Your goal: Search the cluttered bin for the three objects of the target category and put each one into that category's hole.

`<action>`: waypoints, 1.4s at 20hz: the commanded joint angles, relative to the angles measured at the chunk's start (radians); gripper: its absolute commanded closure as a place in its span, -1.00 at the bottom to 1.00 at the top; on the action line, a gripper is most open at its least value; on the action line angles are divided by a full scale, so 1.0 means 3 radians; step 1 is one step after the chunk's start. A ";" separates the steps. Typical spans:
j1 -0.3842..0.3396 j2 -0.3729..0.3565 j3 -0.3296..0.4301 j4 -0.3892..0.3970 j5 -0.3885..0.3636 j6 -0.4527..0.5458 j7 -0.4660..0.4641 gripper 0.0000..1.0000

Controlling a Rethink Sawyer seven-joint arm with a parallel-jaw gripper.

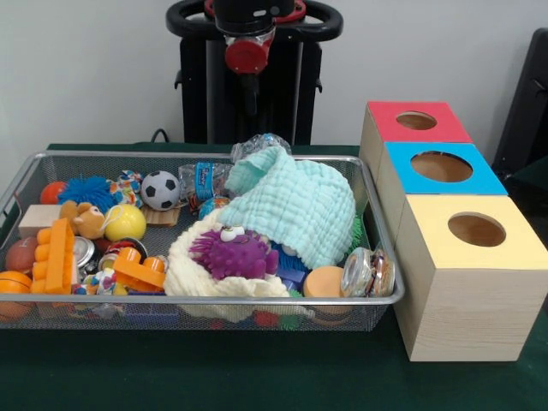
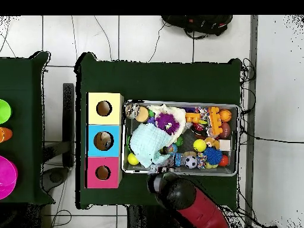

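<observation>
- The robot's hand (image 1: 249,90) hangs above the far rim of the wire bin (image 1: 381,301), drawn back and holding nothing that can be seen; whether it is open or closed cannot be told from either view.
- Its raised position probably leaves the bin unobstructed for searching, since no toy has been singled out.
- Below and nearer than the hand, a mint cloth (image 1: 295,205) drapes over the right half of the pile, likely hiding some toys.
- A purple spiky toy (image 1: 233,253) sits on cream yarn (image 1: 193,278) at the near middle.
- To the left lie a soccer ball (image 1: 159,189), a yellow ball (image 1: 125,222), a blue spiky ball (image 1: 87,192) and orange blocks (image 1: 58,255), all well apart from the hand.
- The target category is not shown, so which three toys count cannot be told; the balls are one possible set.
- Right of the bin, on the green table (image 1: 257,385), stand three boxes touching in a row: red (image 1: 414,122) farthest, blue (image 1: 438,166) in the middle, yellow (image 1: 473,230) nearest, each with a round hole on top.
</observation>
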 commanded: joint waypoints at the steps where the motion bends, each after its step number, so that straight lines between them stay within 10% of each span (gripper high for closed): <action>1: -0.0040 -0.0052 0.0504 0.0338 0.0094 -0.0476 0.0241 -1.00; 16: 0.0189 -0.0133 0.0779 0.0631 0.0269 -0.0775 0.0589 -1.00; 28: -0.0403 -0.0180 0.1539 0.1068 0.0183 -0.1249 0.0622 -1.00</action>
